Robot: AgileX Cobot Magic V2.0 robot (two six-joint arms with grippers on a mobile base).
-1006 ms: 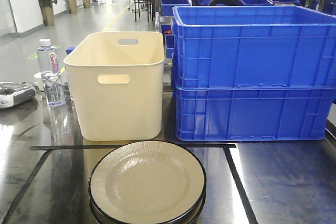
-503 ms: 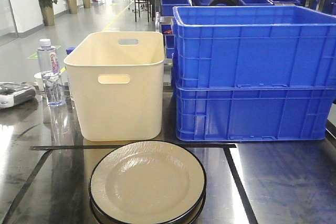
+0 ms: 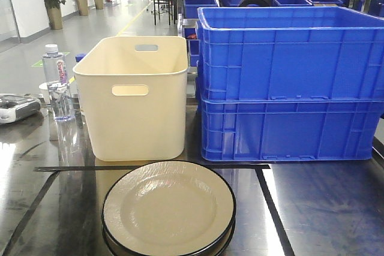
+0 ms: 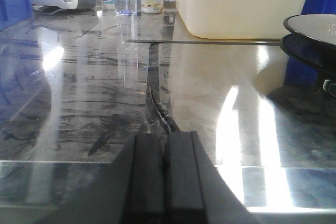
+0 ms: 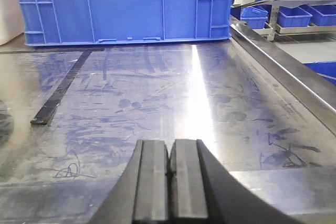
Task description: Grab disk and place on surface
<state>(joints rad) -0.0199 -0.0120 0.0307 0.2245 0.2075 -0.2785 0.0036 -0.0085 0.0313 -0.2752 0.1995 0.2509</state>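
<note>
Change: nothing has shifted since the earlier front view; plates, bin and crates sit where they were.
Disk: cream plate with a black rim (image 3: 168,208), topmost of a small stack, lying flat on the surface in front of the cream bin; its edge also shows at the right of the left wrist view (image 4: 314,26).
Surface: dark, glossy steel-grey top (image 3: 324,208), crossed by thin black tape lines (image 3: 273,208); 1 line runs just behind the plate stack, between it and the cream bin.
Cream bin: open-topped tub with cut-out handles (image 3: 133,97), upright, just behind the plate stack.
Blue crates: 2 stacked (image 3: 291,82), right beside the cream bin on its right.
Water bottle: clear, standing upright (image 3: 57,82), just left of the cream bin.
Left gripper: (image 4: 164,177) low over the surface, apart from the plate stack; fingers clenched together, holding nothing.
Right gripper: (image 5: 169,179) low over bare surface on the blue-crate side of the cream bin; fingers pressed together, empty.
</note>
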